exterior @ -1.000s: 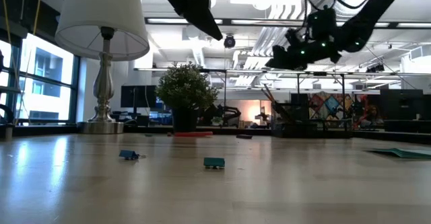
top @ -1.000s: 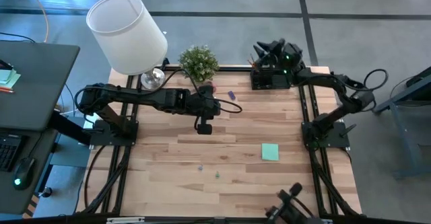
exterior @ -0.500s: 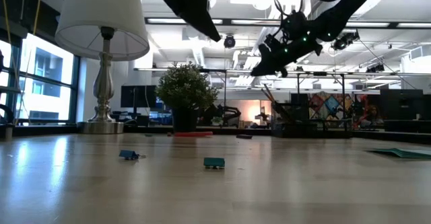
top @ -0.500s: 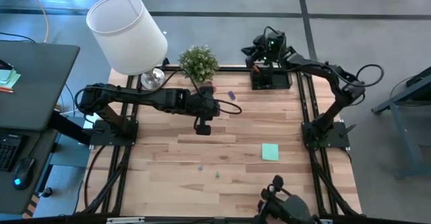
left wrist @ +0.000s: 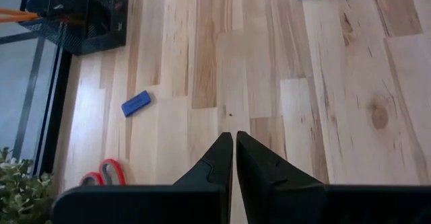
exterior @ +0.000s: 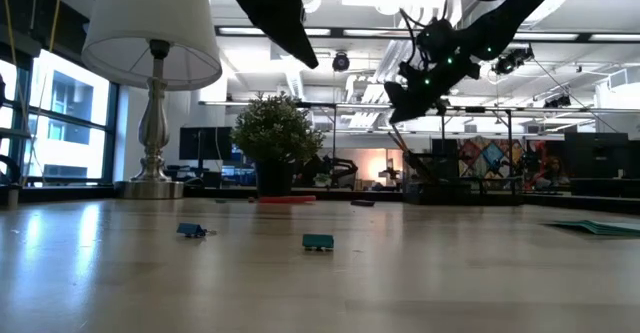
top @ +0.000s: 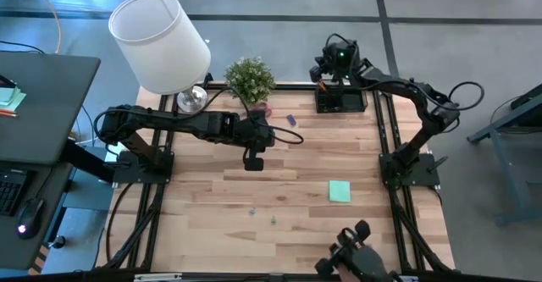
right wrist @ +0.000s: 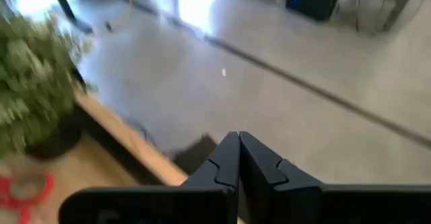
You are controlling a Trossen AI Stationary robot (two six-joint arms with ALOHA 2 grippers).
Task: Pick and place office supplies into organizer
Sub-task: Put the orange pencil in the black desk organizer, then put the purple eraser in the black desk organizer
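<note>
The black organizer point(top: 340, 101) stands at the table's far edge, with an orange pencil point(left wrist: 17, 15) in it. My right gripper point(top: 323, 69) hovers shut above its far left corner, holding nothing. My left gripper point(top: 251, 164) hangs shut over the middle of the table, above bare wood. The red-handled scissors point(left wrist: 101, 173) lie by the potted plant point(top: 250, 79). The small purple piece point(top: 290, 120) lies flat between plant and organizer. The mint-green sticky-note pad point(top: 340, 191) lies flat toward the near right.
A white-shaded lamp point(top: 161, 43) stands at the far left corner. Two tiny bits point(exterior: 193, 231) point(exterior: 318, 242) lie on the near middle of the table. Bare wood stretches between the left gripper and the pad.
My right gripper has stayed over the organizer. It has tipped from level to slanting down. Its fingers have closed.
</note>
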